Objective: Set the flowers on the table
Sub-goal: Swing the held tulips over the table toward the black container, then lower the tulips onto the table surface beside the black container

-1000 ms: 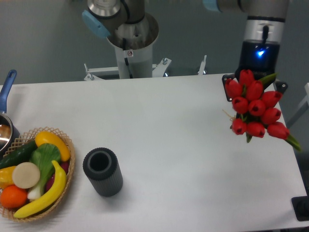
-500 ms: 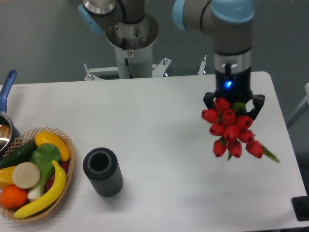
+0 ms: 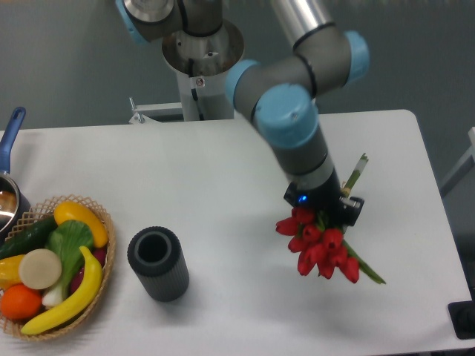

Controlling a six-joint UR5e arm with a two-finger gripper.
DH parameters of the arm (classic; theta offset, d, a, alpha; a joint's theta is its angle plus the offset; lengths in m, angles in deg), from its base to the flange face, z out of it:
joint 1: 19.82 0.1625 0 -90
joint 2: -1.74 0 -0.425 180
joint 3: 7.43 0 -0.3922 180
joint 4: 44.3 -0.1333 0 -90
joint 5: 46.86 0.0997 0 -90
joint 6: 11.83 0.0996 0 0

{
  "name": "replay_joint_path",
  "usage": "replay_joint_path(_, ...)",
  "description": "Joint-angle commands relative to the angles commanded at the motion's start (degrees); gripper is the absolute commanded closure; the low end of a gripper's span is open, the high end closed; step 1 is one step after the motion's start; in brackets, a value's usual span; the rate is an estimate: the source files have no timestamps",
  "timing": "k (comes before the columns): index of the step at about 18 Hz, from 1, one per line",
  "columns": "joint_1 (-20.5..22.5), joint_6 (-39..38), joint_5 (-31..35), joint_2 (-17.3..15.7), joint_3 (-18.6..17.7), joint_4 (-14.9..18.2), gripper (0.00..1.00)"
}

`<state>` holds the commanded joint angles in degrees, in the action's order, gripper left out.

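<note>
Change: over the last second the arm has swung the flowers [image 3: 320, 248] from the desk's right rear corner, at about 2 o'clock, inward and forward to about 4 o'clock; the bunch, carried heads-toward-camera before, is now tipped over and lower.
Meaning for the task: judged from this, the carry phase looks nearly over and the lay-down is at hand; release has not happened yet.
End effector: the end effector [image 3: 326, 210] is closed around the stems of the bunch, just above the red heads; its fingers are mostly hidden by the wrist and blooms.
Where the flowers are: over the right front part of the desk [image 3: 223, 185], well apart from the dark ribbed cylinder [image 3: 157, 263] at 8 o'clock and the wicker basket of fruit and vegetables [image 3: 52, 267] at the far left. Whether the heads already touch the surface cannot be told.
Look of the flowers: a tight cluster of red tulip heads pointing down and toward the front edge; a green leaf trails out toward 5 o'clock, and a pale stem end sticks up past the wrist toward 1 o'clock.
Handling judgement: the bunch seems light and floppy; the heads may roll or splay when let go.
Other: a blue-handled pot [image 3: 9, 178] sits at the left edge.
</note>
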<state>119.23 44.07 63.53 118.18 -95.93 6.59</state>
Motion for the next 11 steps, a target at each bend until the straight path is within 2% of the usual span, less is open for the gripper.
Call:
replay_joint_path(6, -1.32, 0.09, 0.00, 5.80, 0.44, -0.09, 0.55)
replay_joint_path(11, -1.68, 0.09, -0.09, 8.18, 0.62, -0.09, 0.55)
